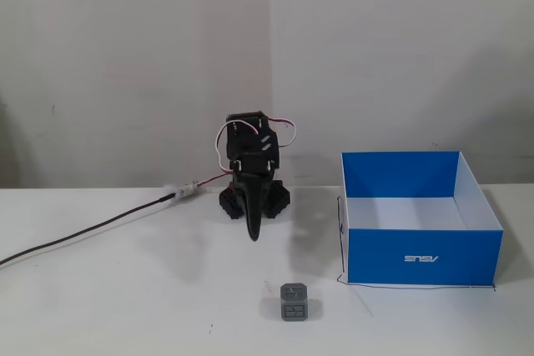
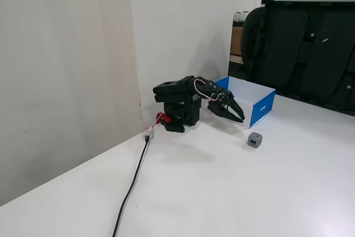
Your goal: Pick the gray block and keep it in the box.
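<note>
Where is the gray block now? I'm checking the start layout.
In both fixed views the gray block sits on the table, beside the box's front corner.

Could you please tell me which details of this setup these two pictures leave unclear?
- Box floor: its near part hidden by the front wall in both fixed views.
- Gray block: face pattern too small to read.
- Gripper: seen end-on; fingers merge, opening unclear.
- Cable: cut by the frame edge.

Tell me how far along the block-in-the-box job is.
Nothing looks done yet. The gray block sits on the table in front of the blue box, outside it. The hand holds nothing and hangs above the table, apart from the block. Reaching, gripping, lifting and dropping it into the box all remain.
</note>
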`<action>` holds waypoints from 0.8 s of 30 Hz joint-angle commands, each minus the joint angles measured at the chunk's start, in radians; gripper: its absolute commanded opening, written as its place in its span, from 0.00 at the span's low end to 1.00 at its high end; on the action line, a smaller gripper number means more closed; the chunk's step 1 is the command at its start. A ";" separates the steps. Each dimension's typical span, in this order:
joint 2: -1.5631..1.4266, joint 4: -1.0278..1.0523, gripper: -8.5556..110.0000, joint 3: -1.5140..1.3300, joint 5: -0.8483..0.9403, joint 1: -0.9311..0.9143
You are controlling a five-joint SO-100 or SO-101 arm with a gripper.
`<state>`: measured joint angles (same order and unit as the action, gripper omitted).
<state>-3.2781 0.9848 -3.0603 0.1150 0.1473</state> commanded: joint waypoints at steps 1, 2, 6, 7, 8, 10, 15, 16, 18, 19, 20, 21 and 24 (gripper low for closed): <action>-0.146 0.040 0.07 0.184 -0.014 0.032; -0.144 0.060 0.07 0.215 -0.021 0.046; -0.075 0.126 0.07 0.288 -0.066 0.089; -0.054 0.124 0.07 0.295 -0.067 0.091; -0.020 0.126 0.07 0.310 -0.071 0.092; 0.089 0.124 0.07 0.379 -0.084 0.094; 0.354 0.146 0.07 0.574 -0.126 0.104; 0.397 0.149 0.07 0.597 -0.130 0.107; 0.485 0.164 0.07 0.643 -0.152 0.120; 0.531 0.170 0.07 0.664 -0.166 0.123; 0.578 0.173 0.07 0.680 -0.172 0.124; 0.624 0.176 0.07 0.696 -0.179 0.124; 0.769 0.176 0.07 0.741 -0.193 0.127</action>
<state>-2.5710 1.1612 -2.4114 -0.0660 0.2638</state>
